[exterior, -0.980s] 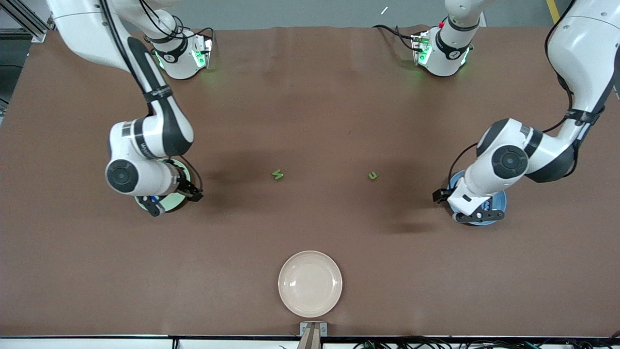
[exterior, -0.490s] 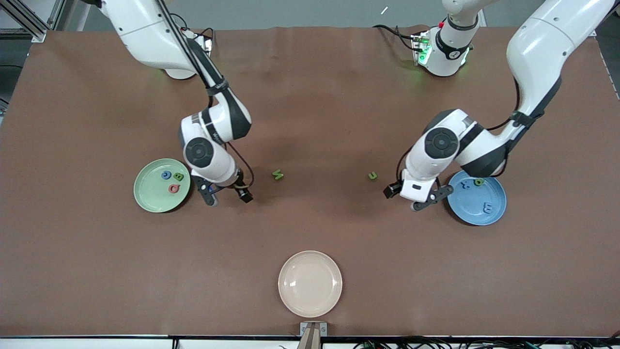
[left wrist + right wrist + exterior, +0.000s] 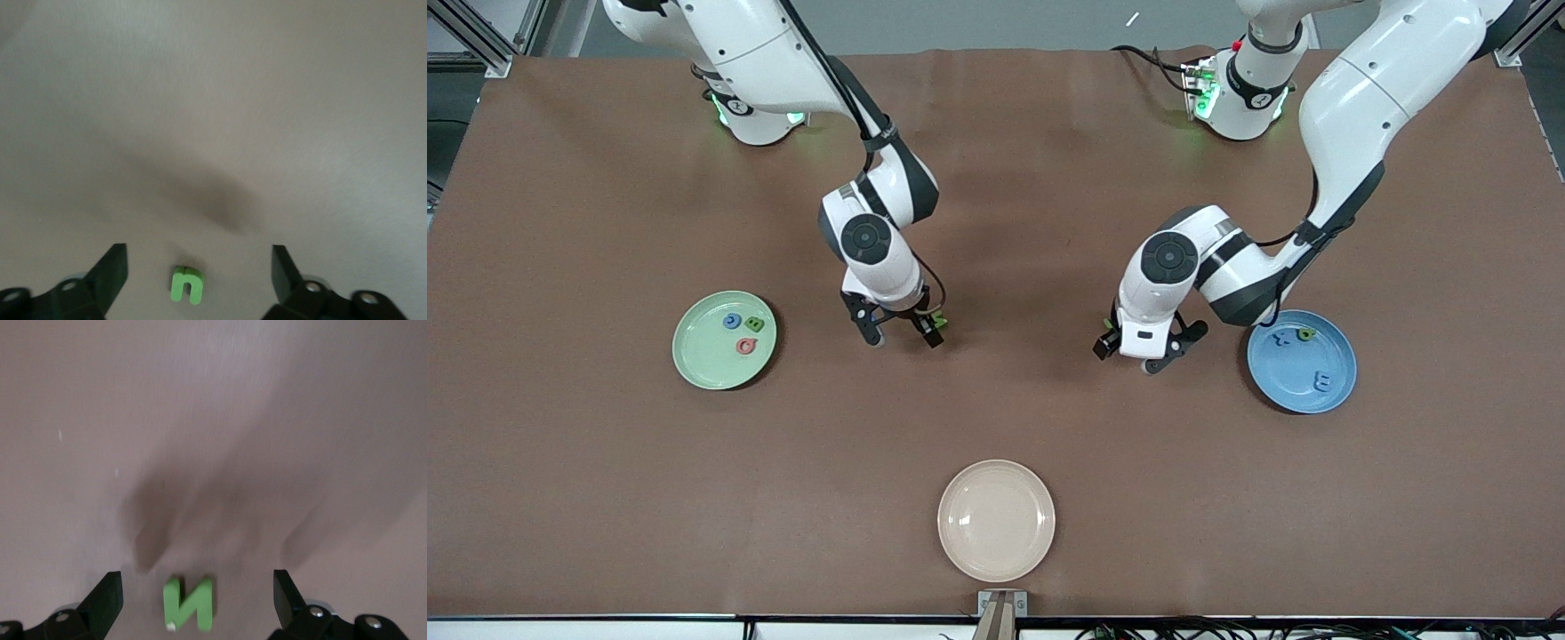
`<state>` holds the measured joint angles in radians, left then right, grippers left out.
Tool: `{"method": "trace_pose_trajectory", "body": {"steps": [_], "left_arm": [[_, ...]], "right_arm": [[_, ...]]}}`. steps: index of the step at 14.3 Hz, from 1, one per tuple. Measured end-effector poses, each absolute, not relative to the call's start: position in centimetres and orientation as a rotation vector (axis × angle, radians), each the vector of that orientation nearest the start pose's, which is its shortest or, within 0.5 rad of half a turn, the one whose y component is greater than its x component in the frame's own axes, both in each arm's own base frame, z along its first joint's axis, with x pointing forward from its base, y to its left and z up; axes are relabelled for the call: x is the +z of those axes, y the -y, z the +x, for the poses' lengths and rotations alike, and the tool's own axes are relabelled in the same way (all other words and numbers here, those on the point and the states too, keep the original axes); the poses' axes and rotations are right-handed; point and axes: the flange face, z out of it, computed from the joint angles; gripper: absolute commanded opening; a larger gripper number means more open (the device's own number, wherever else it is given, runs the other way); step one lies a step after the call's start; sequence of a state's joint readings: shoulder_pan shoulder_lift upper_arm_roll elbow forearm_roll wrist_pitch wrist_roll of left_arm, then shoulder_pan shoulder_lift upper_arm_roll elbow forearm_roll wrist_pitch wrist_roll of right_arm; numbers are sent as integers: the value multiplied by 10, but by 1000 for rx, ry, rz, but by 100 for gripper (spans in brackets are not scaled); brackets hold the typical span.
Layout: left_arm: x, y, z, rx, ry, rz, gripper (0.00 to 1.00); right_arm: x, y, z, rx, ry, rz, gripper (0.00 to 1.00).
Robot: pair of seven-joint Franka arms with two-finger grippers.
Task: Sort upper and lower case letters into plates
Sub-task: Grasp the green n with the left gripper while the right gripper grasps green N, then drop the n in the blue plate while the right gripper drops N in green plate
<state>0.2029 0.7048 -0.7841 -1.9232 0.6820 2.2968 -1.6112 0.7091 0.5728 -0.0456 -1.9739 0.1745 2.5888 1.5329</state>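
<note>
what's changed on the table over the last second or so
Both arms left their plates and swung to the table's middle. The right claw went from over the green plate to the green N, the left claw from over the blue plate to the green n; both are open, holding nothing. Both letters, the plates' contents and the beige plate stayed put.

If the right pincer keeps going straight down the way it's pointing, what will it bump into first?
Most likely the little green N. The right pincer is open and points down at the table, with the N lying flat between its fingers. How high it hangs above the letter is hard to judge.
</note>
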Motion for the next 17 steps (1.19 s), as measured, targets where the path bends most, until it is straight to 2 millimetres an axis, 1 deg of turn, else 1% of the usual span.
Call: {"method": "trace_pose_trajectory", "body": {"steps": [2,5,10,12,15,17], "left_arm": [[198,309,523,42,983,-2934,76],[194,310,520,48,981,-2947,76],[187,310,511,69,963,-2951,74],[182,311,506,82,954,-2950,68],[178,311,502,96,948,-2950,56],[176,312,501,103,947,-2952,48]], "right_arm": [[170,-390,476,62,-1460,-2702,91],[167,-394,472,59,-1446,-2713,80],[169,-395,473,54,-1440,-2713,79],[169,-395,473,53,-1440,-2713,76],[170,-393,475,50,-1432,-2719,73],[170,-389,479,43,-1436,-2717,68]]}}
